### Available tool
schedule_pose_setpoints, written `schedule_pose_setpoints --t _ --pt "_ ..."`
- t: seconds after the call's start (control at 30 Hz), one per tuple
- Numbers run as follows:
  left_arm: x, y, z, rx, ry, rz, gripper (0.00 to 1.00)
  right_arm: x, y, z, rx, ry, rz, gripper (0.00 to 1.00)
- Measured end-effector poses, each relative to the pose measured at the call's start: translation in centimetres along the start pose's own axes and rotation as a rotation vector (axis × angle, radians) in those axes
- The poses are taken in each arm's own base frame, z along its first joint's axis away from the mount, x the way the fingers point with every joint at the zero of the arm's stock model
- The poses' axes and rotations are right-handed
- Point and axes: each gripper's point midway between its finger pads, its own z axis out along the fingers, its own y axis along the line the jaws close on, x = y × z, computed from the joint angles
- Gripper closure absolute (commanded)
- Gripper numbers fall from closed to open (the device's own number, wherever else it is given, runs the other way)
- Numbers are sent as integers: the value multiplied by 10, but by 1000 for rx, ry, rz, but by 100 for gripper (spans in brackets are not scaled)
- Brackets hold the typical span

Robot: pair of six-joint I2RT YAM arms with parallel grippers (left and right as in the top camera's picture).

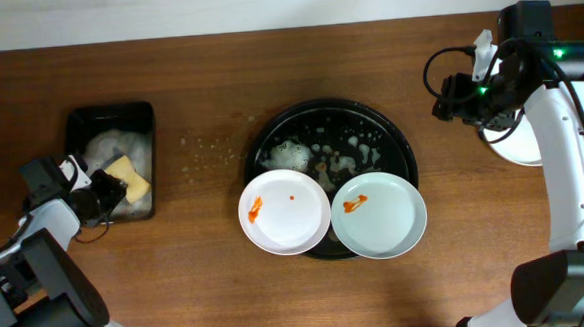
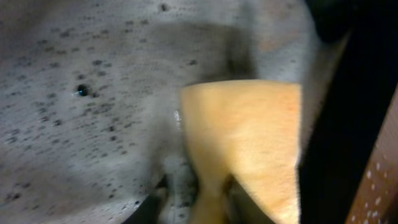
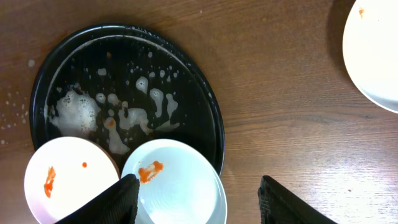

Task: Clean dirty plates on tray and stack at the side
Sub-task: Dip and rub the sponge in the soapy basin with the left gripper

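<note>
A round black tray [image 1: 396, 143] with foam on it holds two dirty white plates: one with orange smears at the front left [image 1: 284, 211] and one at the front right [image 1: 379, 215]. Both show in the right wrist view [image 3: 62, 180] [image 3: 177, 190], with the tray [image 3: 208, 124]. A white plate [image 1: 516, 144] lies on the table at the right, partly under my right arm, also seen in the right wrist view [image 3: 373, 50]. My left gripper [image 1: 108, 185] is shut on a yellow sponge [image 1: 131, 178] [image 2: 249, 137] over the soapy tub. My right gripper [image 3: 199, 199] is open and empty, high above the table.
A black rectangular tub [image 1: 79, 120] of soapy water stands at the left; its foam [image 2: 81, 112] fills the left wrist view. Small droplets [image 1: 206, 153] lie on the wood between tub and tray.
</note>
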Motion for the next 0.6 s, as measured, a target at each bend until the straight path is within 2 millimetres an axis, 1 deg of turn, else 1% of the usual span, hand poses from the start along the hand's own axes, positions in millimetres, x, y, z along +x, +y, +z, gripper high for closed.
schedule_pose_setpoints --t 0.03,0.13,0.23,0.27,0.37,0.4,0.43,0.5,0.53,0.57,0.6 --pt "-1 -4 1 9 -3 7 100 0 0 0 -3 0 1 37" --pt "-1 -6 1 17 -5 12 100 0 1 0 -4 0 0 37" --pt "-3 -7 -8 -2 -16 14 100 0 1 0 -3 0 1 37" --pt "-1 -4 -20 -46 -16 14 100 0 1 0 -4 0 0 37" --pt "-22 1 -68 -218 -108 92 100 -1 1 0 -7 -3 -1 37" --pt "-27 1 -77 -270 -134 122 100 -2 1 0 -8 -6 -2 37" --pt "-33 0 -85 -363 -167 184 100 -2 1 0 -8 -7 -1 37" --pt "-29 -9 -85 -530 -183 324 100 -2 1 0 -8 -6 -1 37" --pt "-27 -14 -83 -583 -190 373 100 -2 1 0 -8 -8 -2 37" --pt "-23 -21 -79 -660 -197 447 100 -2 1 0 -8 -7 -2 37" --pt "-21 -24 -76 -697 -195 485 100 -2 1 0 -8 -8 -2 37"
